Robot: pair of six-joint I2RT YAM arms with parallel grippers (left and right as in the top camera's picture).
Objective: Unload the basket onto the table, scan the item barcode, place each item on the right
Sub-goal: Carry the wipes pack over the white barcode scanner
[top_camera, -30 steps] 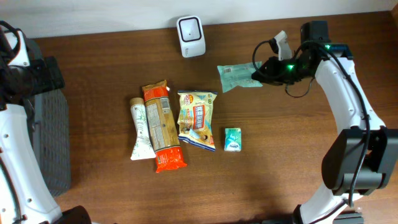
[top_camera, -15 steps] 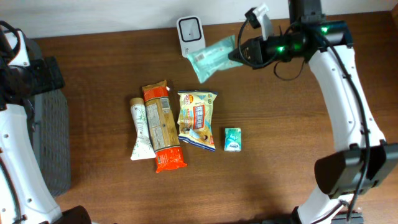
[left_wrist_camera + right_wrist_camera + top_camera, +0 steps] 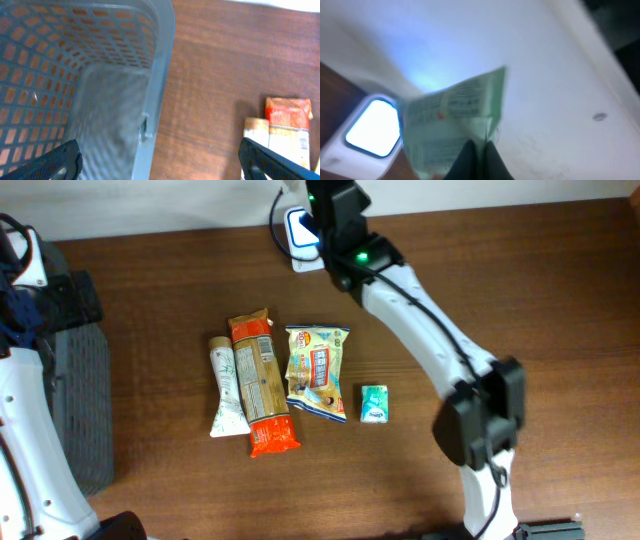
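One green packet (image 3: 450,120) pinched in right hand (image 3: 479,155) near scanner (image 3: 370,127), left hand (image 3: 160,165) wide open beside basket rim (image 3: 162,75)

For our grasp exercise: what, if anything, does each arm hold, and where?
The right fingers pinch the pale green packet at its lower edge, near the scanner. The left fingers stand wide apart, holding nothing.

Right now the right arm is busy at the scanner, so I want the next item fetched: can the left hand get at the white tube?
Probably yes. The left hand hangs open over the grey basket, and only bare table lies between it and the white tube, the row's leftmost item.
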